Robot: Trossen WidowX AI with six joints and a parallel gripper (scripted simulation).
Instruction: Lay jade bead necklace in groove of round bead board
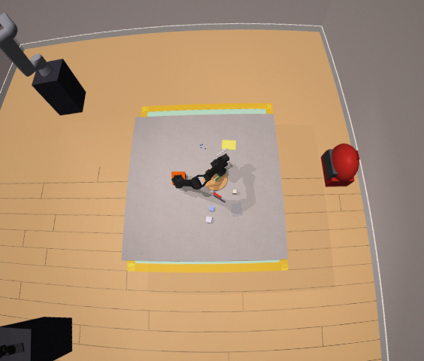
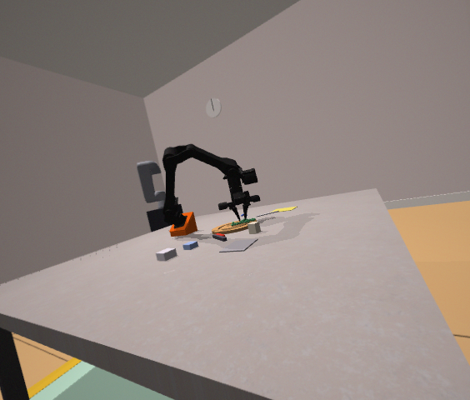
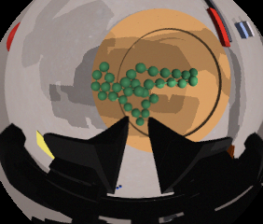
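Note:
The jade bead necklace (image 1: 217,178) (image 2: 250,221) (image 3: 126,82) lies bunched on the round bead board (image 1: 216,184) (image 2: 217,230) (image 3: 169,20). In the wrist view its left loop reaches the board's left rim, a narrow double strand runs right inside the groove ring (image 3: 220,84), and a short loop hangs toward the fingers. Beads cross the groove's left side. My gripper (image 2: 242,220) (image 3: 138,119) points down at the board, partly open. The lowest bead of the short loop shows between the fingertips, with gaps beside it. Contact cannot be made out.
A red and dark tool (image 1: 217,195) (image 2: 219,237) (image 3: 219,27) and a beige block (image 1: 234,191) (image 2: 253,227) lie near the board. A grey flat square (image 1: 236,209), a blue block (image 1: 211,208) and a white block (image 1: 208,219) lie beyond. A yellow pad (image 1: 228,144) lies opposite.

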